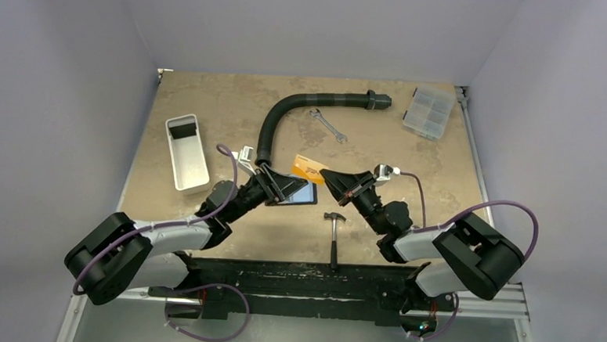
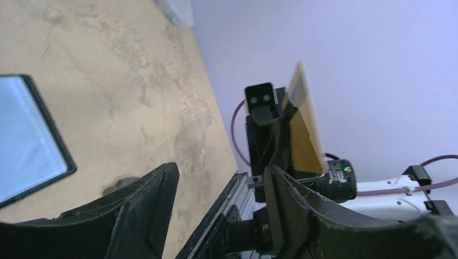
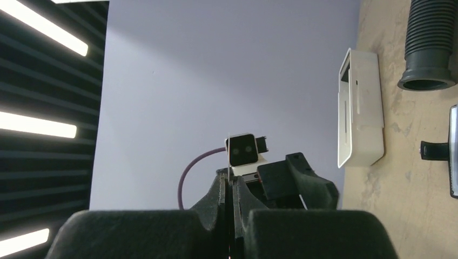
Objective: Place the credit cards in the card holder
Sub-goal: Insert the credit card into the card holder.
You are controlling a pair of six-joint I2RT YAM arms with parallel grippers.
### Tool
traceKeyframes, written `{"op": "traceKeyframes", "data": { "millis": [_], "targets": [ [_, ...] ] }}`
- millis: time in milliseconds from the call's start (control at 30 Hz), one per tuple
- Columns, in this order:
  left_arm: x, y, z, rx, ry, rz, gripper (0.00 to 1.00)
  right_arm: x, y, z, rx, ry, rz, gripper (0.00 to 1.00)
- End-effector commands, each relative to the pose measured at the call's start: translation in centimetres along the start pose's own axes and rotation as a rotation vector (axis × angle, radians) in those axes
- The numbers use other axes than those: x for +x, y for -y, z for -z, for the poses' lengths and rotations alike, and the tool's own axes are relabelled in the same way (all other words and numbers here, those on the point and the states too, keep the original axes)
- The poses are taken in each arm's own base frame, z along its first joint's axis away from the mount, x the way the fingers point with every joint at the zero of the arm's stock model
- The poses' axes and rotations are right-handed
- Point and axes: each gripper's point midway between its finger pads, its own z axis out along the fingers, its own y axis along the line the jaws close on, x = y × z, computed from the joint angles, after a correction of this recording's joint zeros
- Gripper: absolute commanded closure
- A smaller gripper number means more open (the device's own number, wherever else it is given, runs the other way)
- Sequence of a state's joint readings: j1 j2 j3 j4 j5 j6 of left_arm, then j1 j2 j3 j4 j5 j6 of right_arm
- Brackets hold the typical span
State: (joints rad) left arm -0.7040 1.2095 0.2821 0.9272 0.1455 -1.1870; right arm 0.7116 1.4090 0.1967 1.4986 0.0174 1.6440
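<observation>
Orange credit card (image 1: 308, 168), pinched flat between the pressed-together fingers of my right gripper (image 1: 327, 175) and held clear of the table, its long axis running from my fingertips out toward my left arm. Black card holder (image 1: 297, 193) lies open on the table just beneath the card's free end, a little nearer my bases, glossy pockets upward. My left gripper (image 1: 272, 185) hangs at the holder's left edge, jaws spread with nothing between them. Judgement: the right arm brings the card; the left, open toward it, is placed to take it.
</observation>
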Motion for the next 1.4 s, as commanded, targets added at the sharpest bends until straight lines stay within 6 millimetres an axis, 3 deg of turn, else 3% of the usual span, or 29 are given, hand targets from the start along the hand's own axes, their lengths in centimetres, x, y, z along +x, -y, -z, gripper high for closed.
{"op": "traceKeyframes", "data": {
  "millis": [0,67,200,367,600,767,967,1367],
  "targets": [
    [-2.4,5.7,-0.2,0.234,0.110,-0.046,0.38,-0.6,-2.3,0.1,-0.099,0.058,-0.038,1.00],
    [-1.7,5.3,-0.1,0.225,0.088,-0.047,0.38,-0.5,-2.8,0.5,-0.126,0.050,-0.054,1.00],
    [-1.2,4.8,1.6,0.236,0.093,-0.038,0.37,-2.3,-3.2,1.5,-0.143,0.108,-0.057,1.00],
    [-2.4,7.7,3.7,0.343,0.153,-0.079,0.35,-2.1,-4.0,0.7,-0.137,0.105,0.016,1.00],
    [-3.9,8.9,2.8,0.356,0.206,-0.055,0.35,-1.5,-6.2,-0.1,-0.169,0.097,0.086,1.00],
    [-3.8,10.9,3.1,0.497,0.206,-0.035,0.35,-1.6,-7.0,0.1,-0.173,0.115,0.106,1.00],
    [-3.1,12.4,3.9,0.599,0.220,-0.045,0.35,-1.3,-6.8,-0.3,-0.145,0.111,0.144,1.00],
    [-2.8,13.2,2.5,0.547,0.198,-0.140,0.38,-0.7,-6.9,-0.8,-0.132,0.087,0.156,1.00]
  ]
}}
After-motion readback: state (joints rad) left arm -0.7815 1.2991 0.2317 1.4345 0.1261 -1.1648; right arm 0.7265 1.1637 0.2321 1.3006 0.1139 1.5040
